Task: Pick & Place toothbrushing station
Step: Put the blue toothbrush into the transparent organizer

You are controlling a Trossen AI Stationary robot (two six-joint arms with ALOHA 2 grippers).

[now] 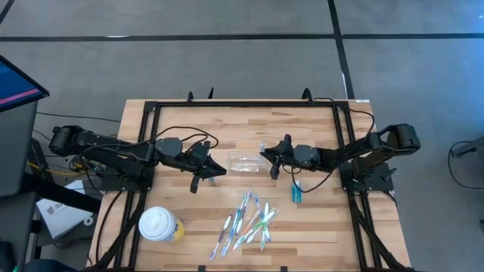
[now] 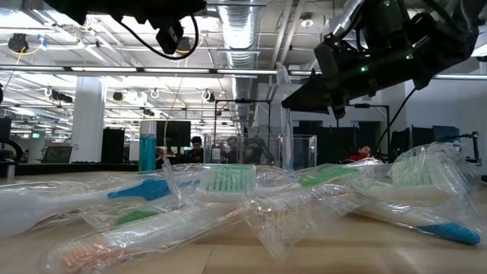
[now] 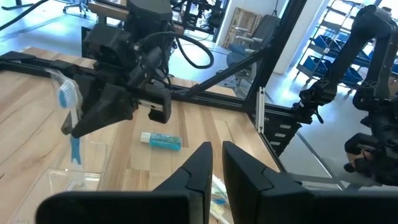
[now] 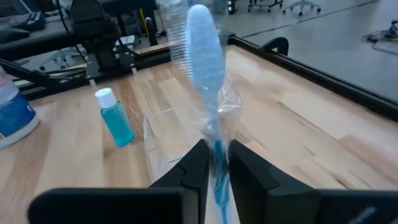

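Lying nearest the front edge of the wooden table (image 1: pixel 318 234) is a loose pile of wrapped toothbrushes (image 1: pixel 246 223), their clear sleeves overlapping, with blue, green and pale orange handles showing through. Off to the left of that pile stands a yellow cup (image 1: pixel 160 225) with a white lid. A little farther in, on the right, a small teal bottle (image 1: pixel 296 192) with a white cap lies on its side, just beside the right arm. Across the middle of the table sits the toothbrushing station (image 1: pixel 246 163), a clear, nearly colourless oblong holder, resting on the wood between the two grippers. The right gripper (image 1: pixel 265 153) hovers at the holder's right end, its fingers (image 4: pixel 245 171) clenched on the handle of a wrapped blue toothbrush (image 4: pixel 205 56), which stands upright with its head uppermost and its lower end down in the holder. The left gripper (image 1: pixel 214 171) hangs near the holder's left end, apart from it, its fingers (image 3: pixel 199 165) almost together with only a slim gap and nothing between them. Beyond both arms a black frame rail (image 1: pixel 249 103) runs along the table's back edge.
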